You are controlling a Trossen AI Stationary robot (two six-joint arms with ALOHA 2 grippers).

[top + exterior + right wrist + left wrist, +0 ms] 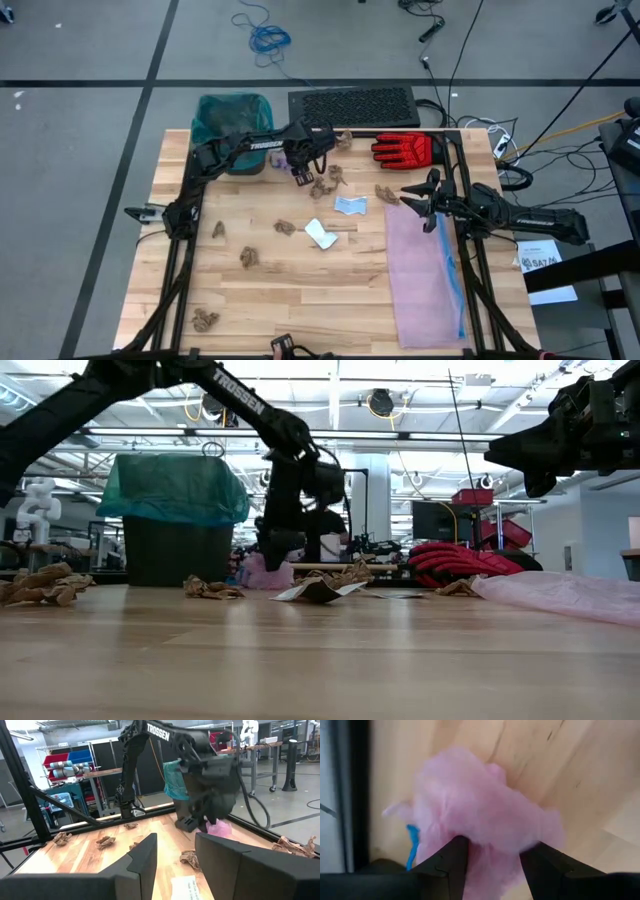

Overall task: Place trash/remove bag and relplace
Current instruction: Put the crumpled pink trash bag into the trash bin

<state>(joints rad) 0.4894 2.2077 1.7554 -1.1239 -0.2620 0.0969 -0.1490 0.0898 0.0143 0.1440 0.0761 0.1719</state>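
My left gripper (292,168) is down at the far middle of the table, next to the bin. It is closing on a purple crumpled scrap (485,805), which also shows in the low view (268,573). The dark bin, lined with the teal-green bag (232,122), stands at the table's far left edge. Brown paper wads (248,257) and white and pale blue pieces (322,234) lie scattered on the table. My right gripper (176,851) is open and empty. It is raised over the far end of the pale pink bag (425,270). My left gripper has the purple scrap between its two fingers (454,856), which come down from above. The near part of the scrap (492,851) fills the gap between them, and most of the wad bulges out past the fingertips. In the low view its underside is at table level.
A red glove (404,150) lies at the far right. A black mat (352,104) lies on the floor beyond the table. The pink bag with its blue strip covers the right side. Brown wads (328,180) lie close to the left gripper, and one (205,320) lies near the front left.
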